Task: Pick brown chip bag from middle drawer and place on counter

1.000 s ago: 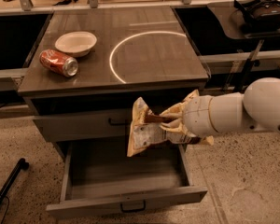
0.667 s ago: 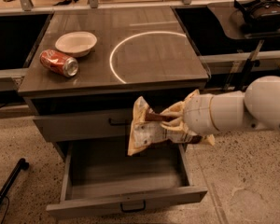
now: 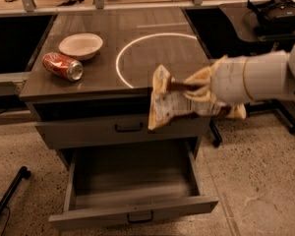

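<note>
One drawer stands pulled out nearest the camera: the middle drawer (image 3: 132, 214), well below the gripper, its grey tray open to view and the bag not in it. Item two, the gripper (image 3: 189, 88), reaching in from the right of view on a pale, rounded arm; its fingers are closed on the dark upper part of the brown chip bag (image 3: 163, 106). The bag hangs from that grip, white printed panel outward, its lower end dangling in front of the closed upper drawer front (image 3: 88, 130) and its top edge well above the front lip of the counter (image 3: 152, 38). Change noted: a second ago hand and bag sat lower, in front of the upper drawer and just over the open tray. Both have since risen to counter height — the lift out of the drawer looks done. Remaining, by judgement: carry the bag forward over the lip and set it down. Beyond the gripper lies the counter's glossy top with its white arc (image 3: 119, 63), the nearest landing spot. Further off to the hand's far side, well apart from it — a red soda can (image 3: 62, 66) on its side, and behind that a shallow white bowl (image 3: 80, 44).
</note>
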Controlling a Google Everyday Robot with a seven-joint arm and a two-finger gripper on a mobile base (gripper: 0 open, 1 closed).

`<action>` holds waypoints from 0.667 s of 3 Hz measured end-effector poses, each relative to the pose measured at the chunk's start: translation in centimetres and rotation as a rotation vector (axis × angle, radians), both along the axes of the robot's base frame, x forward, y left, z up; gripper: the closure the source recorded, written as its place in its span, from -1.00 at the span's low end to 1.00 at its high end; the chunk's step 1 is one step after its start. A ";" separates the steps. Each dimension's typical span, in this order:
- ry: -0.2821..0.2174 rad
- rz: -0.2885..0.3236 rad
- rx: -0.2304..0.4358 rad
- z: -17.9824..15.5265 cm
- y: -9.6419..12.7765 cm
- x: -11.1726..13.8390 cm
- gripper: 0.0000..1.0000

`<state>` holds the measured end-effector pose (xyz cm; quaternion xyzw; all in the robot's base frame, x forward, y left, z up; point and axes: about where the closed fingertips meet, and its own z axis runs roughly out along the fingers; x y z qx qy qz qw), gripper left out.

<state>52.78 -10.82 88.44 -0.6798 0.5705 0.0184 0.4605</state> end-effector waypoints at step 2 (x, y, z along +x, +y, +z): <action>-0.165 0.010 -0.003 8.4 -0.3 5.8 1.00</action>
